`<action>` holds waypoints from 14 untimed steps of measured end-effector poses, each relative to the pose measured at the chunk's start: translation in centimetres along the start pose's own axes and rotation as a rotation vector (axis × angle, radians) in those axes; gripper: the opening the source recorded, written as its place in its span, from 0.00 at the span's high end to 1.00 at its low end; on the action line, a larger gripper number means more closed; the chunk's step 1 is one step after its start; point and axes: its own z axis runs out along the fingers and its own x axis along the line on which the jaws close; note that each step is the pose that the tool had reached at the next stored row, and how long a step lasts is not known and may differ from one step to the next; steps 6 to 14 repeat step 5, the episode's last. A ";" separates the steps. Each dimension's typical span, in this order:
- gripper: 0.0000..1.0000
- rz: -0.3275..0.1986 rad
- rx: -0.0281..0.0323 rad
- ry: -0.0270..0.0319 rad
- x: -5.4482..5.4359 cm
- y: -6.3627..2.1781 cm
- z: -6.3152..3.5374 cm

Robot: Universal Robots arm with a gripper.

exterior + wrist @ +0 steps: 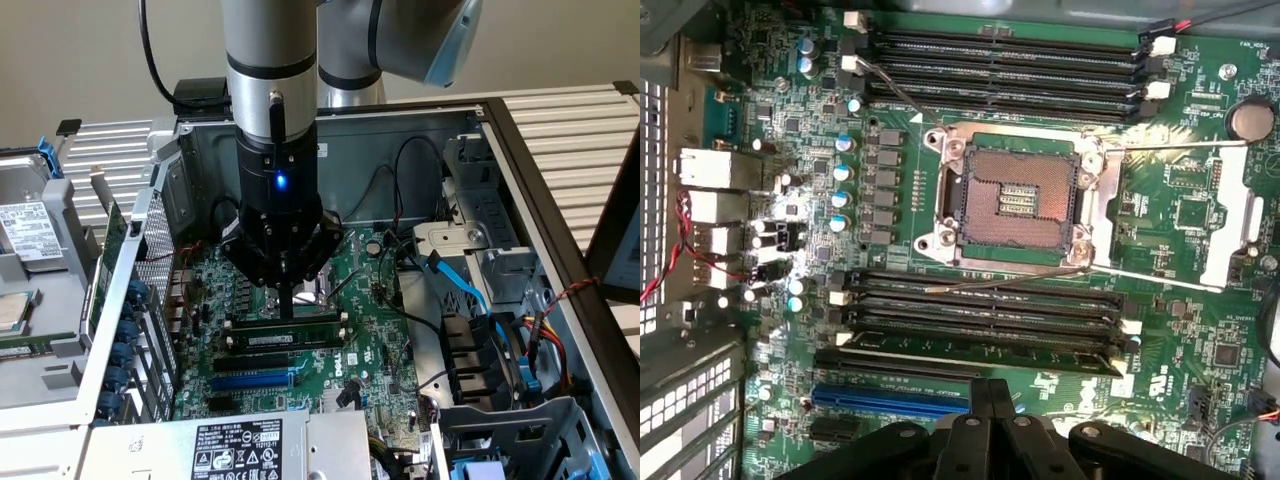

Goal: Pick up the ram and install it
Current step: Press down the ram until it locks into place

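Closest to the wrist lens, the pincer (990,400) is pressed together, tips bearing down on the ram (285,340), which lies in a black memory slot beside the blue expansion slot (255,380). Seating looks under way (the latches are hard to read); finishing likely needs firm, even pressure.

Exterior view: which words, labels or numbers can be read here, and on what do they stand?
"DELL", likely: white print on the motherboard.
Too small to read: white label on the ram; label on the power supply; sticker on the drive.
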 end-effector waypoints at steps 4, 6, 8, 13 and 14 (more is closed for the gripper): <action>0.89 0.042 -0.0006 0.0031 0.0 0.00 0.00; 0.89 0.051 -0.0009 0.0037 0.0 0.00 0.00; 0.89 0.051 -0.0009 0.0037 0.0 0.00 0.00; 0.89 0.051 -0.0009 0.0037 0.0 0.00 0.00; 0.89 0.051 -0.0009 0.0037 0.0 0.00 0.00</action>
